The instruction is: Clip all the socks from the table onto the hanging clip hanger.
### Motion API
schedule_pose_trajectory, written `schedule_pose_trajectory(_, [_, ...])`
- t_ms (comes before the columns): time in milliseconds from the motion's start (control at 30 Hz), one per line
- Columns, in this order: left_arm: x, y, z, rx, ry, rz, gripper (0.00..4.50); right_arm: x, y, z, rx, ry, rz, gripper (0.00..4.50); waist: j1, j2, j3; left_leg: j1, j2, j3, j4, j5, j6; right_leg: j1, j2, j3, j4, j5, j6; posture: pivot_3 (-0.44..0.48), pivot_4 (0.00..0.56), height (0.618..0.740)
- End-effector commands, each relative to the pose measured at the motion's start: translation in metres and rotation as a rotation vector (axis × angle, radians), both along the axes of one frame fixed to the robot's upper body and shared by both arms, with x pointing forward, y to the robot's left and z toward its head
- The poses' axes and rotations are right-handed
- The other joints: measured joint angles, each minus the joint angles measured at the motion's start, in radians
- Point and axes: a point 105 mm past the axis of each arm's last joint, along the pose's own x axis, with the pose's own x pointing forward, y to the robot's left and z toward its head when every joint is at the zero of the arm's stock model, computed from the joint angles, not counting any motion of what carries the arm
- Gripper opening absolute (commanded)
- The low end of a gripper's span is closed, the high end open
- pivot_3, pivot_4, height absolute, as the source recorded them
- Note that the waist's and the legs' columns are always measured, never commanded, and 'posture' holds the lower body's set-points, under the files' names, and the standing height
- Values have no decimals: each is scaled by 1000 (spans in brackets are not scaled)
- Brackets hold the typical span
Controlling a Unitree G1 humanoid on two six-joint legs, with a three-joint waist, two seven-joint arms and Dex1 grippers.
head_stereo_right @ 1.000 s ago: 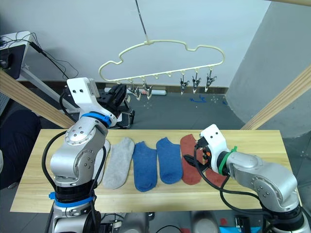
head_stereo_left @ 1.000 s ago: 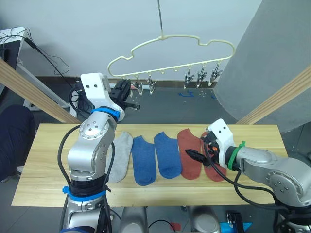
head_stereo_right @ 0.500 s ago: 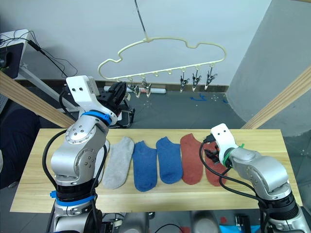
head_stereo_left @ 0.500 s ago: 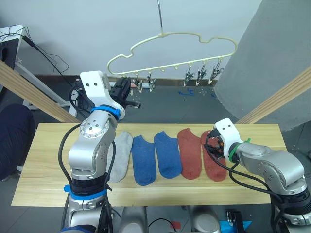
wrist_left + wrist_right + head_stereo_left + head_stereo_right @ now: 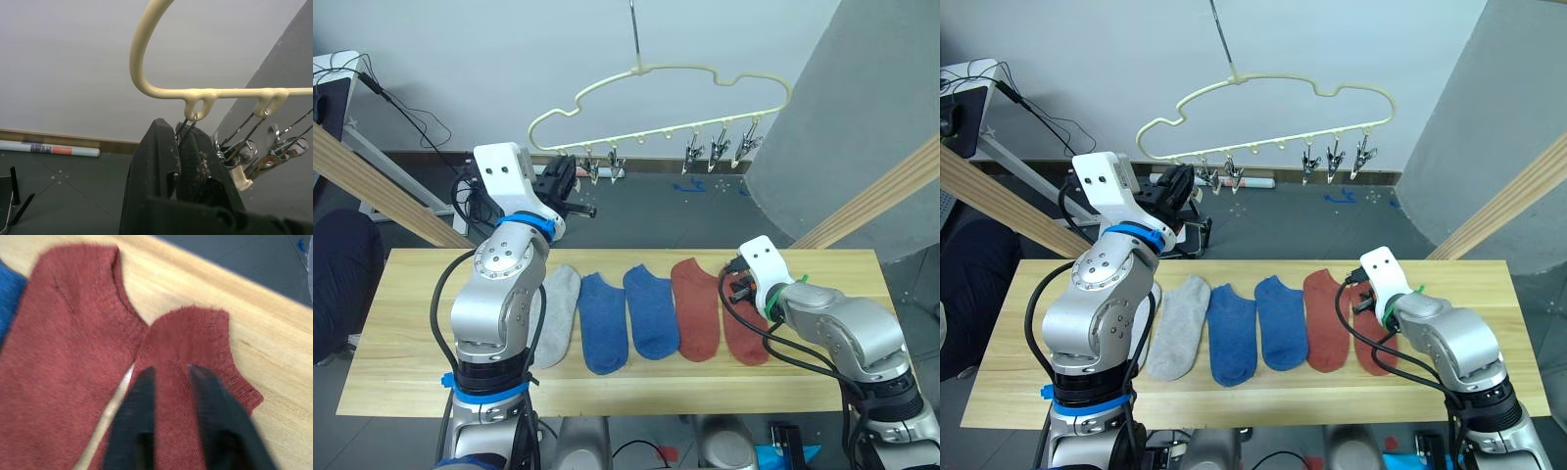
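A: Since a second ago the right hand point(image 5: 168, 382) has been swinging away from the gap between the two red socks and is now coming down over the rightmost red sock point(image 5: 744, 328), near the counter's point(image 5: 411, 323) right end; the left hand has hardly stirred.

B: And its fingers?

A: They are standing a little apart, a narrow gap, straddling the fabric just below the sock's cuff and holding nothing yet. The forearm is reaching in from the right, bent at the elbow, with the wrist tipped down at the counter.

B: What is the left hand point(image 5: 183, 147) doing?

A: It is raised up behind the counter's far edge at the left end of the hanger point(image 5: 656, 98), fingers nearly together around the first clip point(image 5: 186, 128). Whether they are actually squeezing it, I cannot tell.

B: Where are the socks lying?

A: Six are showing in a row across the middle of the counter: two grey socks point(image 5: 558, 313), two blue socks point(image 5: 604, 323) point(image 5: 651, 308), then the other red sock point(image 5: 697, 308) just beside the one being reached for. None is hanging yet.

B: What could be going wrong from here?

A: I am judging that the two red cuffs are lying so close that a pinch could be dragging both up, or taking only one layer of knit and slipping. The hanger is also only hanging from its hook, so the clip could be twisting away.
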Motion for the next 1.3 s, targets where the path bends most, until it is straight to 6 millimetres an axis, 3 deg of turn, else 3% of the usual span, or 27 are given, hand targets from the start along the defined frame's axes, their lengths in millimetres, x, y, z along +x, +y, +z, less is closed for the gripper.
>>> schedule_pose_trajectory(33, [-1, 5, -2, -2, 12, 24, 31, 4, 2, 3, -15, -28, 10, 2600, 0, 0, 0, 0, 0, 0, 0, 0, 0, 0, 0, 0, 0, 0, 0, -145, 426, 740])
schedule_pose_trajectory(200, [-2, 6, -2, -2, 13, 32, 31, 10, 4, 2, -33, -27, 8, 4435, 0, 0, 1, 0, 0, 0, 0, 0, 0, 0, 0, 0, 0, 0, 0, -131, 427, 740])
schedule_pose_trajectory(233, [-2, 6, -2, -2, 12, 32, 31, 12, 3, 2, -35, -31, 5, 4489, 1, 0, 1, 0, 0, 0, 0, 0, 0, 0, 0, 0, 0, 0, 0, -131, 427, 740])
schedule_pose_trajectory(633, [-3, 5, -1, -4, 13, 36, 31, 17, -12, 7, -76, -51, -40, 4489, 1, 0, 1, -1, 0, 0, 0, 0, 0, -1, 0, 0, 0, 0, 0, -129, 427, 740])
schedule_pose_trajectory(900, [-3, 6, 0, -4, 12, 38, 31, 10, -17, -18, -76, 47, -63, 4489, 1, 0, 2, -1, 0, 0, -1, 0, 0, -1, 0, 0, 0, 0, 0, -129, 427, 740])
schedule_pose_trajectory(1200, [-4, 6, -1, 0, 15, 40, 31, 12, -16, -20, -55, 54, -71, 4489, 0, 0, 2, -1, 0, 0, 0, 0, -1, -1, 0, 0, 0, 1, 1, -112, 419, 740])
schedule_pose_trajectory(1300, [-4, 6, 0, 2, 15, 38, 31, 10, -18, -29, -52, 86, -82, 4489, 0, 0, 2, -1, 0, 0, 0, 0, -1, -1, 0, 0, 0, 1, 1, -112, 419, 740])
